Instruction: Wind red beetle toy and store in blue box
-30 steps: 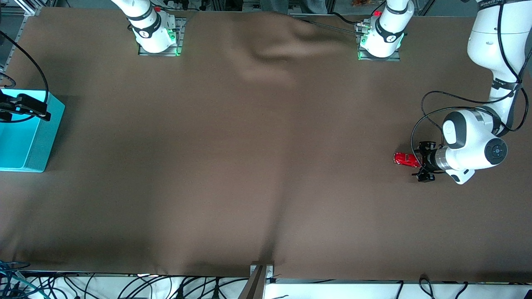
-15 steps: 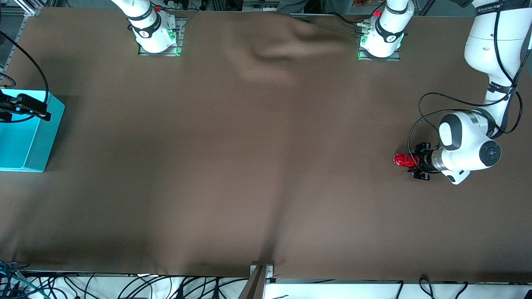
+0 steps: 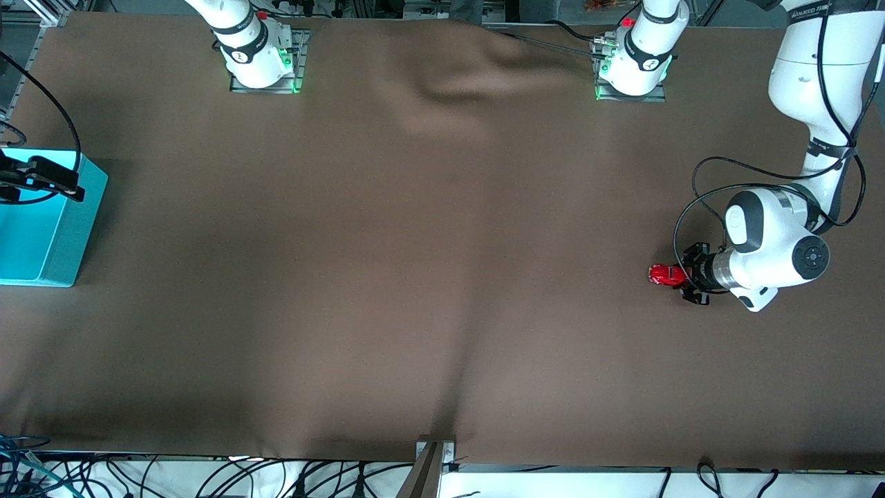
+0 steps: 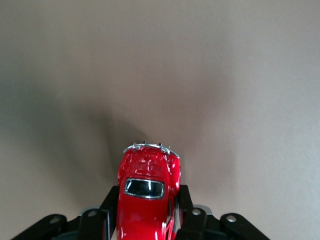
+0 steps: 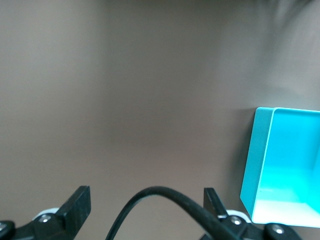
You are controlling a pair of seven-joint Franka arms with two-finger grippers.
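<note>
Left gripper (image 3: 681, 277): sitting low at the brown table (image 3: 415, 277) toward the left arm's end, its two black fingers (image 4: 186, 207) pressing against both flanks of the beetle (image 3: 664, 274); the jaws are standing only as far apart as the toy's body is wide.

Beetle: lying gripped between those fingers, its nose tucked into the gripper and its rear end and chrome bumper pointing out toward the right arm's end of the table; in the left wrist view the red roof (image 4: 146, 192) and dark rear window are showing between the finger pads. Whether its wheels are touching the cloth cannot be told.

Left arm: reaching down from its base at the top of the front view, bending at the white elbow, with a black cable (image 3: 698, 200) looping beside the wrist.

Right gripper (image 5: 145, 200): hanging over the box (image 3: 38, 221) at the right arm's end of the table, waiting; its fingers (image 5: 75, 202) are spread wide apart and are holding nothing, with a black cable (image 5: 160, 205) arching between them.

Box: sitting open-topped at the table's edge, well apart from the beetle, almost the whole table length between them; its turquoise wall (image 5: 257, 155) is showing in the right wrist view.
</note>
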